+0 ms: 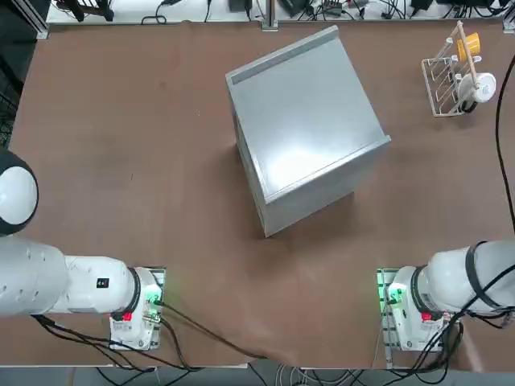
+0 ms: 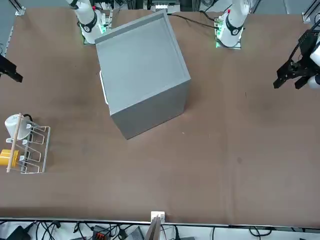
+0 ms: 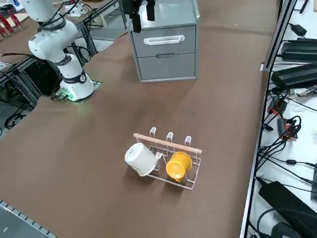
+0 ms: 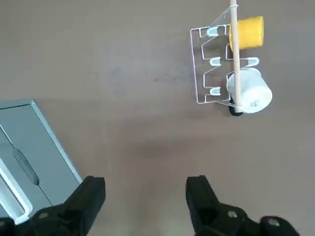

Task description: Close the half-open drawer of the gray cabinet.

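The gray cabinet (image 1: 302,121) stands mid-table, its front turned toward the robot's right. That front (image 3: 166,52) shows two gray drawer fronts, the upper one (image 3: 164,40) with a white handle. Both look flush with the cabinet, and no light-wood drawer sides show in any view. My right gripper (image 4: 145,184) is open and holds nothing. It hangs high over the bare table on the cabinet's front side, between the cabinet (image 4: 27,167) and the wire rack. In the right side view the gripper (image 3: 141,15) appears near the cabinet's top edge.
A small white wire rack (image 1: 444,84) with a wooden dowel holds a white mug (image 3: 140,158) and a yellow mug (image 3: 178,165) at the table's far right corner. Brown tabletop (image 1: 121,161) surrounds the cabinet. Cables run along the table edges.
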